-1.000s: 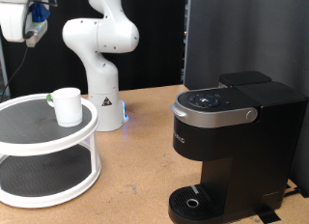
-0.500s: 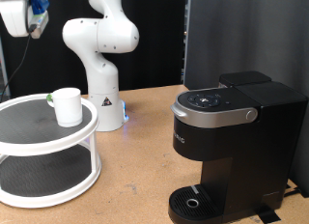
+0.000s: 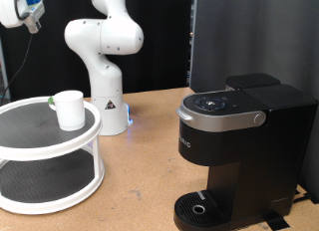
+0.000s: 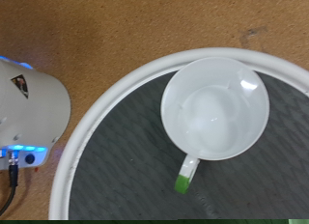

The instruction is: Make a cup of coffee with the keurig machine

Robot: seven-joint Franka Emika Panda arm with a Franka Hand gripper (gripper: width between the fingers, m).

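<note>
The white cup (image 3: 70, 109) stands upright and empty on the top shelf of a white two-tier round stand (image 3: 40, 151) at the exterior view's left. In the wrist view the cup (image 4: 214, 108) shows from straight above, its handle (image 4: 186, 173) ending in a green tip. The black keurig machine (image 3: 239, 141) stands at the exterior view's right with its lid down and nothing on its drip tray (image 3: 199, 209). My gripper (image 3: 22, 6) is high above the stand at the exterior view's top left corner, only partly in frame. Its fingers do not show in the wrist view.
The white arm base (image 3: 105, 67) stands behind the stand, with a blue light at its foot; it also shows in the wrist view (image 4: 29, 113). A dark panel (image 3: 249, 37) rises behind the machine. Brown tabletop (image 3: 150, 161) lies between stand and machine.
My gripper has risen and drifted towards the exterior view's top left, so less of it shows now. The cup and the machine have not moved.
</note>
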